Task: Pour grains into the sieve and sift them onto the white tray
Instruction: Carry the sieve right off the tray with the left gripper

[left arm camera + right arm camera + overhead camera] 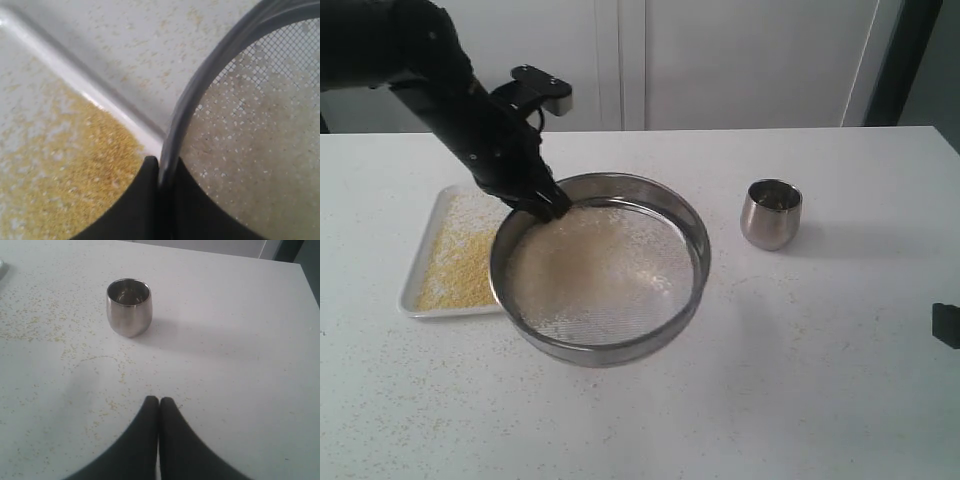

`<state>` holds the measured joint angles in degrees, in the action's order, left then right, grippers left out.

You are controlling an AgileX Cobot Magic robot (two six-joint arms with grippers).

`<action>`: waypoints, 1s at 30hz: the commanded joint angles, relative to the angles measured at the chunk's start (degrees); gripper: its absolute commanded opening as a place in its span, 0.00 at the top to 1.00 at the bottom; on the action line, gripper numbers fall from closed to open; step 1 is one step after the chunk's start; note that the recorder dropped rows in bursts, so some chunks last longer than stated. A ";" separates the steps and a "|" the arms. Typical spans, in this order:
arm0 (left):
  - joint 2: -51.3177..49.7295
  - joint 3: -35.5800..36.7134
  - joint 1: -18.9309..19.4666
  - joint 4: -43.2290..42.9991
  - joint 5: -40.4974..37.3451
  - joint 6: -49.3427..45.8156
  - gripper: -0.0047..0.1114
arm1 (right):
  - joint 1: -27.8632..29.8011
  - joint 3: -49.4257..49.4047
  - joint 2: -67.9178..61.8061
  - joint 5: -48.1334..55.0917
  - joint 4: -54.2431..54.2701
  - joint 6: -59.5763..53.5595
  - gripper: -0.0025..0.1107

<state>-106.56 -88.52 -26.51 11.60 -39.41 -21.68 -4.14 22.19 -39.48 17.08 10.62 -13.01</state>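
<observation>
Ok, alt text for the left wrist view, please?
Black fingers of the left gripper pinch the sieve's steel rim. Whitish grains lie on its mesh; beyond the rim, the white tray holds fine yellow granules on a grain-speckled table.

On my right wrist feed, the right gripper [159,402] has its two black fingers [145,440] pressed flat together with nothing between them, over the white table [240,365]. Ahead of it and well apart, a small steel cup [129,307] stands upright. Loose grains [30,315] speckle the table beside the cup. A grey sliver [2,267] at the frame's edge might be a rim, but I can't tell.
</observation>
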 commanded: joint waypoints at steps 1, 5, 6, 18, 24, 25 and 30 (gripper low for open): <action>-1.26 -1.05 -4.49 1.86 0.53 0.28 0.96 | 0.19 0.30 0.00 -0.48 0.05 -0.26 0.98; -4.03 -3.62 -6.86 1.98 0.42 2.82 0.96 | 0.19 0.30 0.00 -0.48 0.05 -0.26 0.98; -4.91 -4.56 -7.12 2.10 0.42 3.40 0.96 | 0.19 0.30 0.00 -0.48 0.05 -0.26 0.98; -14.47 -14.10 -8.36 2.92 -2.71 7.00 0.96 | 0.19 0.30 0.00 -0.48 0.05 -0.26 0.98; -17.53 -15.68 -8.36 3.16 -1.16 7.98 0.96 | 0.19 0.30 0.00 -0.48 0.05 -0.26 0.98; -17.99 -15.68 -8.36 3.25 -0.66 7.98 0.96 | 0.19 0.30 0.00 -0.48 0.05 -0.26 0.98; -19.27 -15.68 -8.36 3.43 1.66 7.98 0.96 | 0.19 0.30 0.00 -0.48 0.05 -0.26 0.98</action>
<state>-126.01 -103.60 -34.70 12.48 -38.50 -14.64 -4.14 22.19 -39.48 17.08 10.62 -13.01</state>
